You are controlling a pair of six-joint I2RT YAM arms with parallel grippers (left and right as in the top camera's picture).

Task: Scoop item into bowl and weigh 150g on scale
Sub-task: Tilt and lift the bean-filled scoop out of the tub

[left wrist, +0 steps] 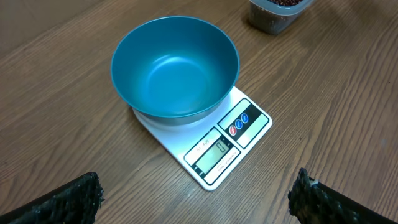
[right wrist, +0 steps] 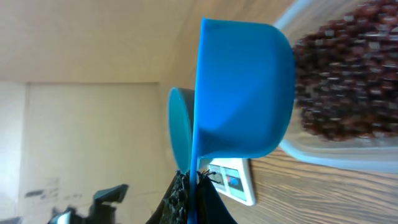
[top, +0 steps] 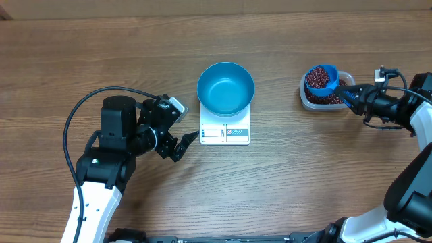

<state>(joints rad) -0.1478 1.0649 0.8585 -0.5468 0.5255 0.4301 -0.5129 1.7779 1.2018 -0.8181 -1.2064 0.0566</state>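
Clamping the right pincer (top: 352, 94) together on the handle of a small blue scoop (top: 322, 78) filled with dark red-brown beans (top: 315, 80), and holding it over the clear plastic tub (top: 307, 101) of more beans at the right of the desk (top: 304, 175). Hovering the left pincer (top: 185, 123) with fingers spread wide apart, just left of the white scale (top: 225, 133), touching nothing. Resting the teal bowl (top: 225, 88) on the scale at mid-desk, well apart from the tub.
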